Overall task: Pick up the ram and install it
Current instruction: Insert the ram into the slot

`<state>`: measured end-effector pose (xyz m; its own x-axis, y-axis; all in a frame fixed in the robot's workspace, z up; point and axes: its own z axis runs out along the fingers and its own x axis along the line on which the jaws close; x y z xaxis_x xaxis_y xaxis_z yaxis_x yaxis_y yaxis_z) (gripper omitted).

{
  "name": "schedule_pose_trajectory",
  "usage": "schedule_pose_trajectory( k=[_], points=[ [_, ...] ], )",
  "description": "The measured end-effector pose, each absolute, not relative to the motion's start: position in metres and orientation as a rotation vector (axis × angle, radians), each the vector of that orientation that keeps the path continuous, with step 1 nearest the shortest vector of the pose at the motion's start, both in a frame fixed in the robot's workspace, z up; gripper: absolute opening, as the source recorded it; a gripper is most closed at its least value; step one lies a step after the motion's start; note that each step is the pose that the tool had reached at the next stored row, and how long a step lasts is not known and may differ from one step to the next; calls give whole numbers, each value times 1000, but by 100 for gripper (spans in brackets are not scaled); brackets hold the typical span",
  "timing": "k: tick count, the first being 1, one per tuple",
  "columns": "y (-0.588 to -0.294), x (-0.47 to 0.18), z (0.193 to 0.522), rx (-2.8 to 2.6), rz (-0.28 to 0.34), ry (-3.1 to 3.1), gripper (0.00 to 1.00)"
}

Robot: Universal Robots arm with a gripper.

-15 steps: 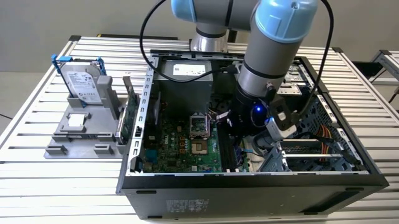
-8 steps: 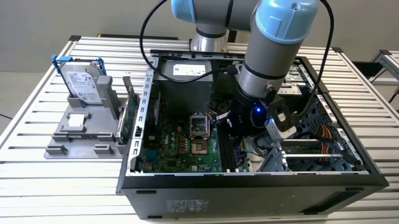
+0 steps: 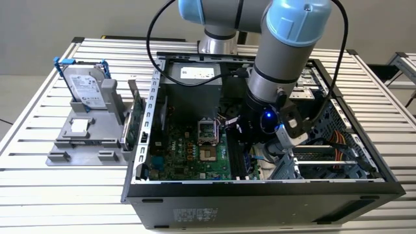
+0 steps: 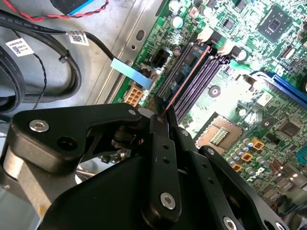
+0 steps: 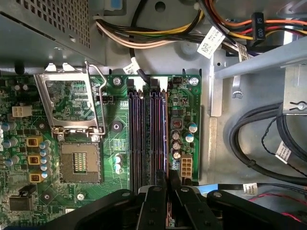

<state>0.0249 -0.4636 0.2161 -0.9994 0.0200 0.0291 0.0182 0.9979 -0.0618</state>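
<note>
Tabletop (image 3: 39,122) carries the open PC case (image 3: 260,200); arm reaches inside it. Drive rack (image 3: 87,122) sits at 9 o'clock of the case in the exterior view. Motherboard (image 5: 72,115) has its memory slots (image 5: 146,139) beside the empty CPU socket (image 5: 79,160). Gripper (image 4: 160,117), jaws clenched on the ram (image 4: 184,81), seen edge-on as a thin strip standing in a slot. Ram's lower end is hidden behind the fingers (image 5: 156,206); seating depth is hard to make out.

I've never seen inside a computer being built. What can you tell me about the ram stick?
The ram shows edge-on as a thin reddish-brown strip, standing upright along one of the dark slots on the green motherboard. Its near end runs in between the black jaws of the gripper, which are closed on it. Its chips are visible in the second wrist view.
</note>
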Motion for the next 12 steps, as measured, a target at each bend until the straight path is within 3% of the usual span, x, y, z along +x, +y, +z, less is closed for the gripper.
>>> schedule_pose_trajectory(
  k=[12],
  points=[
    [-463, 24, 216, -31, 96, -3110, 0]
  ],
)
